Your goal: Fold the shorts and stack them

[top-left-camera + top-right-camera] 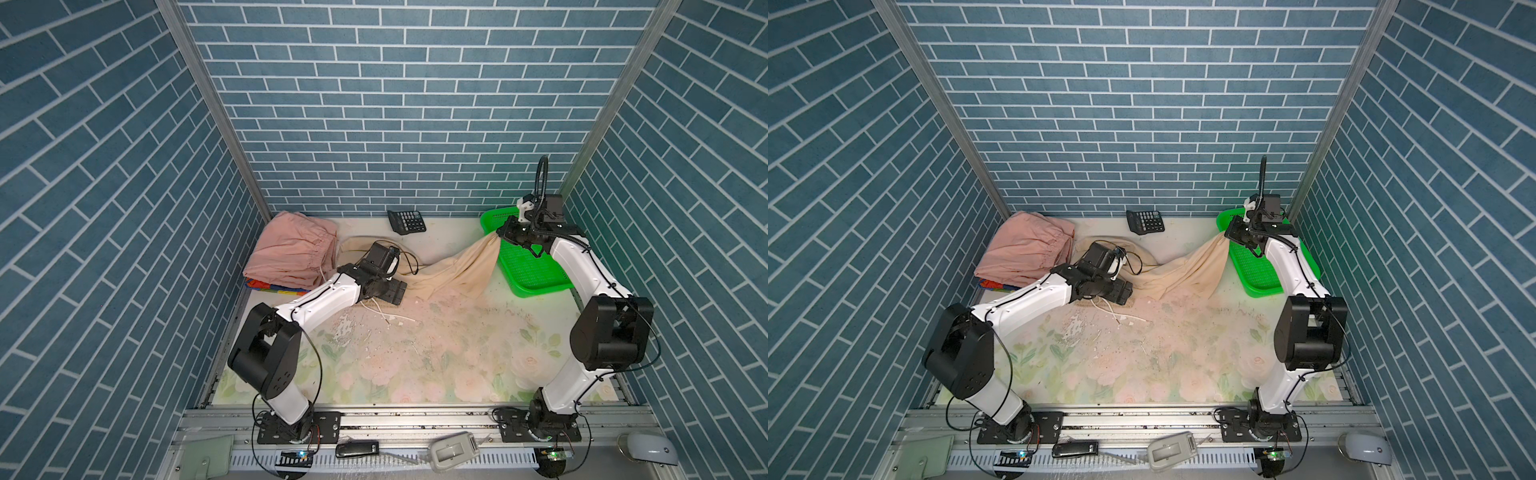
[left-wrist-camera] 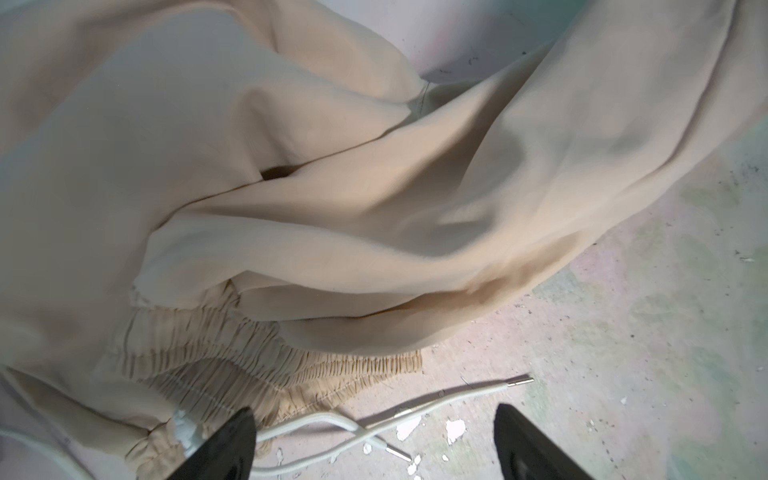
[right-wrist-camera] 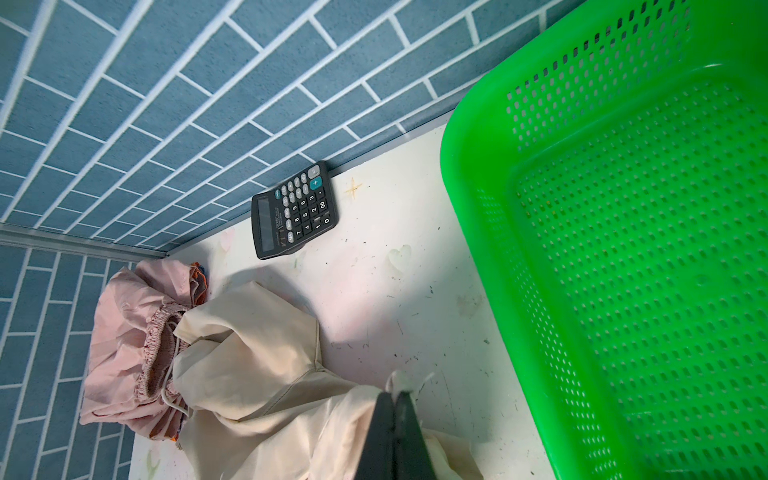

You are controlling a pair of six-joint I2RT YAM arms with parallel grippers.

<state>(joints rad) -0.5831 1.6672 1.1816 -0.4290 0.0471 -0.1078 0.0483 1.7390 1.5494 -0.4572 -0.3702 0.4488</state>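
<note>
Both top views show the beige shorts drawn out leftward from the green basket across the flowered table. One corner of the cloth is raised to the basket's left rim, where it is pinched by the right gripper. In the right wrist view its two fingers are seen clenched together on the fabric. The end of the shorts away from the basket is spread on the table, and there the gathered waistband and the white drawstring are shown by the left wrist view. The left gripper is held over that end with its fingers spread wide and nothing grasped, and the drawstring ends are seen on the table under the gap. Further left of the basket, by the side wall, the pink shorts are piled on the rainbow-striped shorts, of which only an edge is seen. A black calculator is seen by the back wall, between basket and pile.
</note>
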